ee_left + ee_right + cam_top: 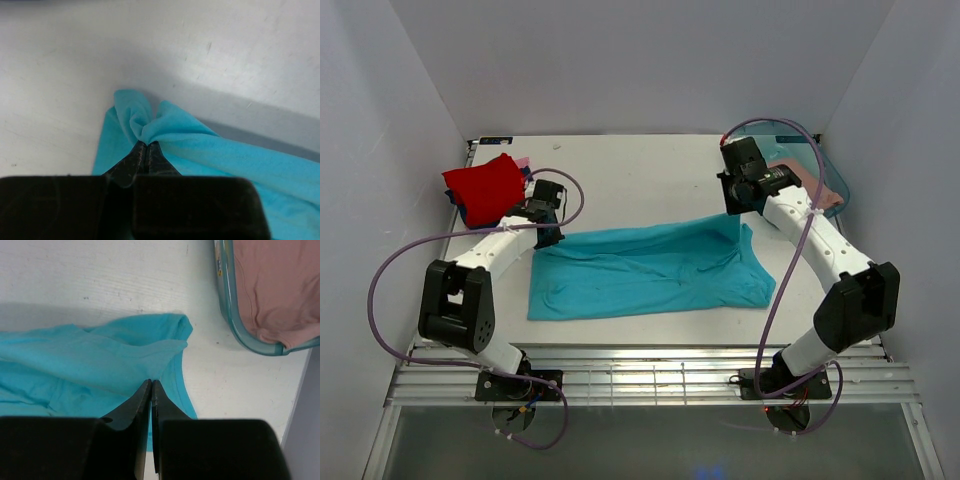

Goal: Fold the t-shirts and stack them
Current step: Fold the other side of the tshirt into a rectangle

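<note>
Teal t-shirt (650,272) pinched by left hand (146,145) and right hand (151,382), between red t-shirt (485,185) and tub (227,290).

Left arm (490,250), right arm (820,245): white link shells, black joint housings, black bases. Lilac cable (370,295) loops along each. Left tool (146,146), right tool (151,384): black, tapering to narrow tips.

**How we found it all laid out**

We found the spread shirt (650,272) lying mid-table (640,165). Behind it to the left sat the pile (485,187). Behind it to the right sat the tub (841,187), holding one shirt (280,285). The left gripper (146,146) met its far left corner, and the right gripper (151,383) its far right.
</note>
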